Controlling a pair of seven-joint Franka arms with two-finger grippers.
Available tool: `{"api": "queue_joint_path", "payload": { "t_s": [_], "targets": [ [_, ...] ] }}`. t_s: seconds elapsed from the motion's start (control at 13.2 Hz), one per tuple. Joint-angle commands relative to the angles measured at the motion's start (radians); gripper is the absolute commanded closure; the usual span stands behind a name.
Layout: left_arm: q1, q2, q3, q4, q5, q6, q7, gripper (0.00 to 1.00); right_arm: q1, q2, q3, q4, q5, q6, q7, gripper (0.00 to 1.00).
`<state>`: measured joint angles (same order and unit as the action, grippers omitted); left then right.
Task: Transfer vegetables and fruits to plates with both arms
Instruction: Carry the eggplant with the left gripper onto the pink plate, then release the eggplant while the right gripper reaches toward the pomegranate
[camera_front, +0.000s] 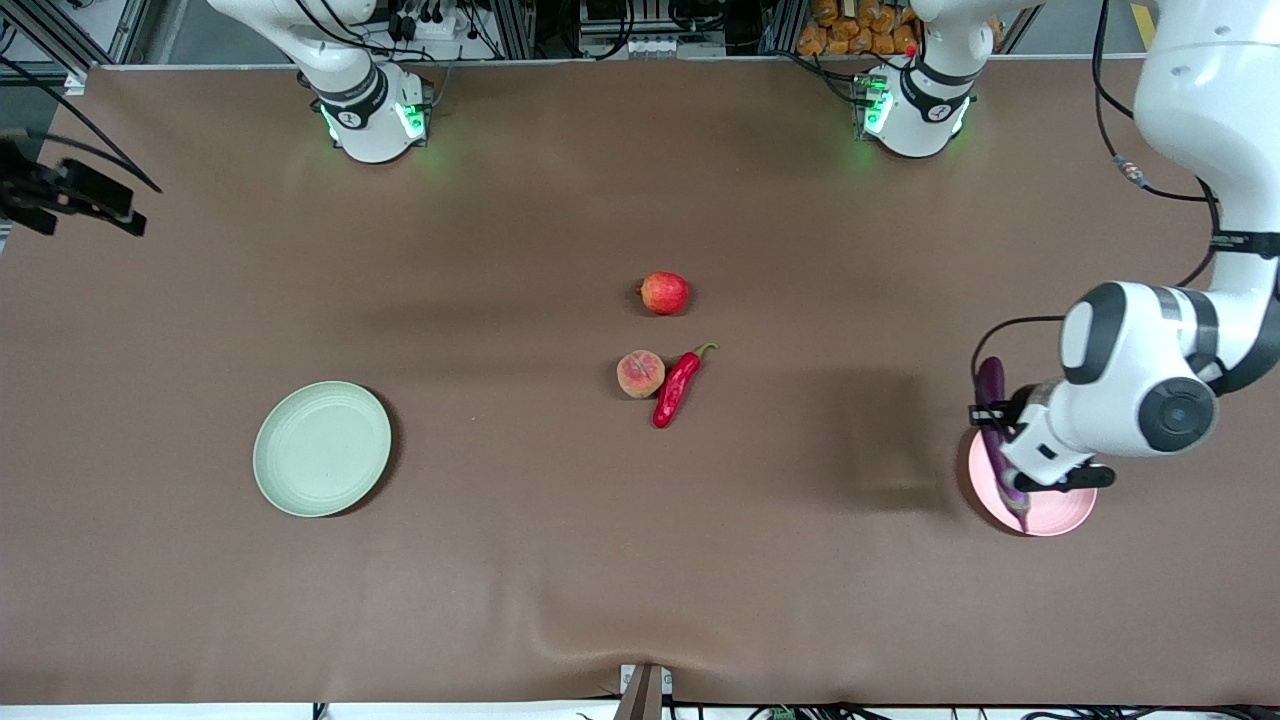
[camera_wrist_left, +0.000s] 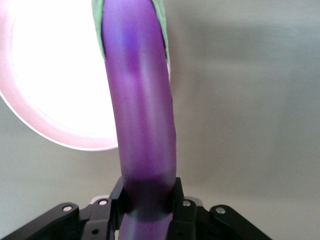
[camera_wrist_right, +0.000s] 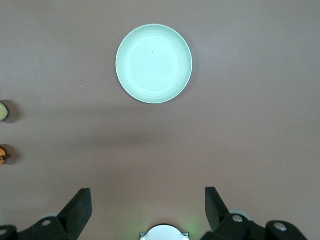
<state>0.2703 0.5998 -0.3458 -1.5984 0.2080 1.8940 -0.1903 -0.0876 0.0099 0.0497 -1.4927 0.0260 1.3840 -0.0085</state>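
You see the left gripper (camera_wrist_left: 148, 207) clamped on the eggplant (camera_wrist_left: 142, 110), over the pink plate's (camera_wrist_left: 45, 125) rim.

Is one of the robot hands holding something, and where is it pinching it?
The left tool pinches the purple eggplant near one end, over the pink plate. The right tool is open, holding nothing.
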Motion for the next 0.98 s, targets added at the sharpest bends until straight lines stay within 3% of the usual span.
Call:
{"api": "queue_joint_path", "payload": {
  "t_s": [0.0,0.23,0.38,0.68,0.91],
  "targets": [
    [0.059,0.017,-0.009,0.003,0.001,0.011,0.15,1.0,0.018,0.039,0.012,0.016,0.006,0.001,-0.01,0.0],
    [0.125,0.038,-0.007,0.005,0.004,0.014,0.27,1.0,0.069,0.113,0.013,0.017,0.008,0.015,-0.01,0.0],
    [0.138,0.064,-0.004,0.005,0.005,0.023,0.27,1.0,0.1,0.171,0.013,0.02,0.011,0.094,0.001,0.0],
    [0.158,0.097,-0.002,0.006,0.005,0.089,0.304,1.0,0.126,0.301,0.012,0.019,0.201,0.202,0.071,0.0],
    [0.159,0.101,0.002,0.006,0.005,0.102,0.325,1.0,0.21,0.355,0.012,0.002,0.235,0.273,0.264,0.0]
  ]
}}
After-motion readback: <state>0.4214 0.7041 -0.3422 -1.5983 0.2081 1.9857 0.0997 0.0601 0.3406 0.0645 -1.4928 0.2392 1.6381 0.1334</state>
